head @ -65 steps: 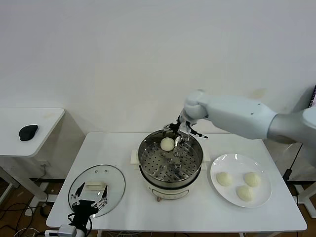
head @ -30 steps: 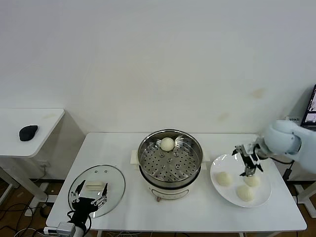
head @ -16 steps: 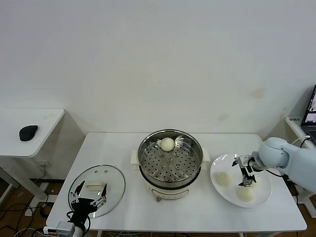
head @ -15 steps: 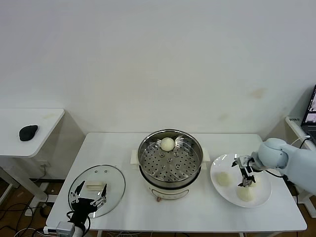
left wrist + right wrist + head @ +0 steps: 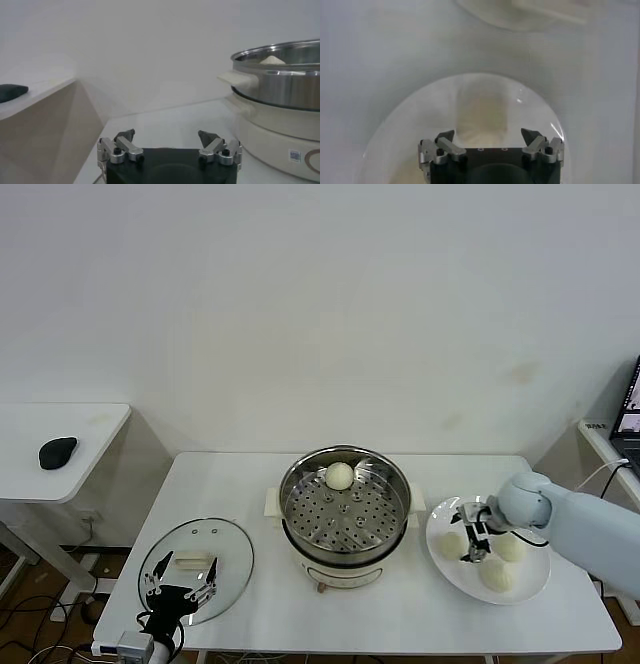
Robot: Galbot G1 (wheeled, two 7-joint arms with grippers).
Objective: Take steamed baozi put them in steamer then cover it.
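Fingers spread wide and holding nothing, the right gripper (image 5: 470, 536) is hanging over the leftmost baozi (image 5: 453, 545) on the white plate (image 5: 440, 564) right of the steamer (image 5: 345, 514), where an off-centre squeeze might squash it or roll it away.

We see 1 cream-white baozi (image 5: 339, 475) in the open, shiny steel steamer (image 5: 300, 529), 3 more (image 5: 494, 574) on a plate, the clear glass cover (image 5: 231, 558) flat to its left.
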